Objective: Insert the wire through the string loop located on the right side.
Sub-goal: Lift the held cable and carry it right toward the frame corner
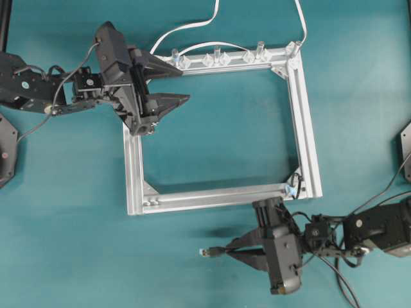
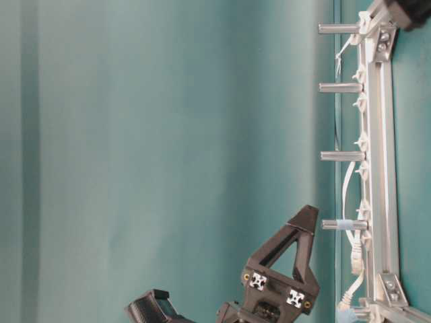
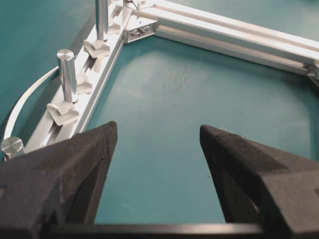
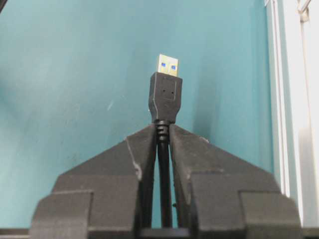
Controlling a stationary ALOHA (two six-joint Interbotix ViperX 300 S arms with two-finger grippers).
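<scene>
The wire's black USB plug (image 1: pixel 207 252) with its metallic tip points left, over the teal table in front of the silver frame's near bar (image 1: pixel 212 197). My right gripper (image 1: pixel 226 249) is shut on the wire just behind the plug. In the right wrist view the plug (image 4: pixel 165 93) sticks out past the pinched fingertips (image 4: pixel 149 137). The string loop (image 1: pixel 293 184), dark with a light-blue bit, sits at the frame's near right corner, up and to the right of that gripper. My left gripper (image 1: pixel 183 83) hangs open over the frame's far left corner and holds nothing (image 3: pixel 158 132).
Metal posts (image 3: pixel 66 69) and clear clips (image 1: pixel 217 59) line the frame's far bar. White cables (image 1: pixel 192 27) run off behind it. In the table-level view the posts (image 2: pixel 340 87) stick out from the frame, with a left finger (image 2: pixel 296 235) beside them.
</scene>
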